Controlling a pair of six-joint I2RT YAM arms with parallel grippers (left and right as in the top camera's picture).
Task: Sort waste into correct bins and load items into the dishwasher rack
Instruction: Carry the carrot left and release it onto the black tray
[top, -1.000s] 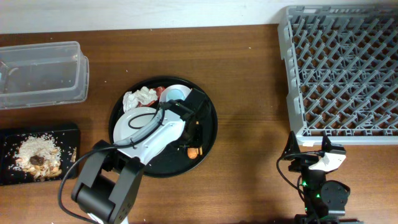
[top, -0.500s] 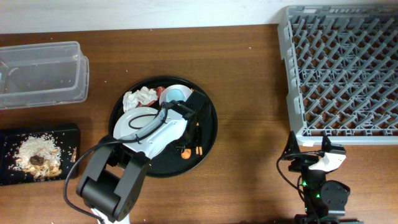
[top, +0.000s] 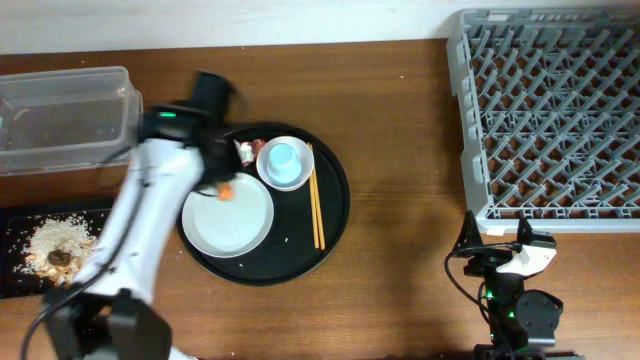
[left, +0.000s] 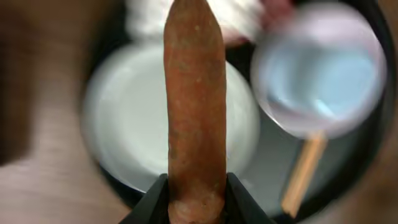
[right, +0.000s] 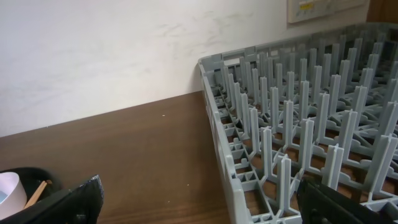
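The left claw (left: 196, 202) had pinched narrowly onto the carrot (left: 194, 106) and lifted it off the tray (top: 335, 215). It now hung above the plate's (top: 235, 225) far rim. Waste sorting was under way, with the black bin (top: 15, 222) probably next.

readable text: none | wall notice (right: 316, 7): print perhaps present, too small to read

- Your left arm (top: 150, 215) reaches from the near edge up and away, its outline blurred overhead.
- Your left gripper (left: 198, 208) points downward, jaws pinched on the carrot (left: 196, 106).
- Your right arm (top: 518, 305) sits folded at the near right edge.
- Your right gripper (top: 497, 240) faces forward, jaws spread wide.
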